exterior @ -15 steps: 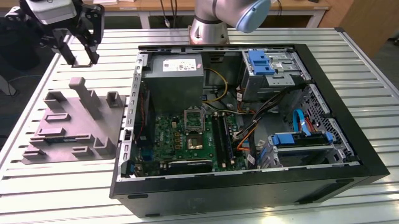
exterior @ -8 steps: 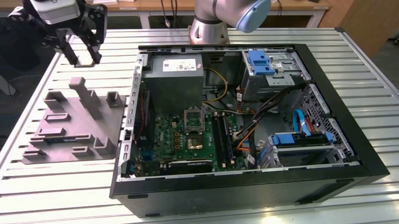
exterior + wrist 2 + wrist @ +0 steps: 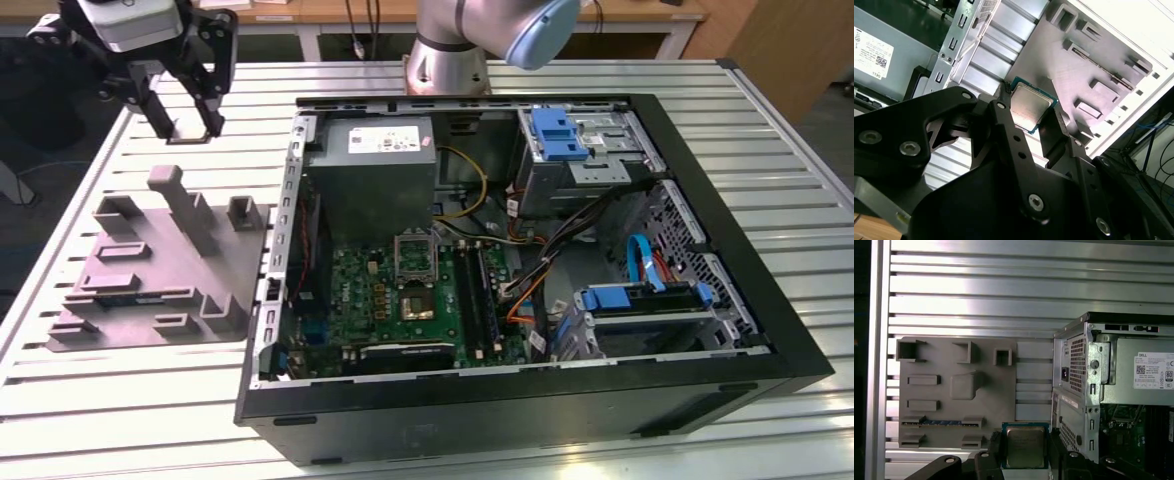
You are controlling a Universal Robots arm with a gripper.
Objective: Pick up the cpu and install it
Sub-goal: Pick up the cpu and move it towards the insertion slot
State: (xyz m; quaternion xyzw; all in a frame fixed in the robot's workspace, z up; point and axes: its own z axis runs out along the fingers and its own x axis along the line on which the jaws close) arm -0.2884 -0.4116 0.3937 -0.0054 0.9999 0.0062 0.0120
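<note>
The cpu is a small square chip with a dull silvery top and a green rim, and my gripper is shut on it, one black finger on each side. It appears again in the first wrist view as the cpu between the fingers. In the exterior view my gripper hangs above the table at the exterior view's left, over the far end of the grey parts holder and outside the open computer case. The dark square socket lies on the green motherboard inside the case.
The grey power-supply box fills the case's back corner nearest the gripper. Cables and blue-tabbed drive bays crowd the exterior view's right half. A thin memory stick sits in a slot of the parts holder. The case's metal wall stands beside the gripper.
</note>
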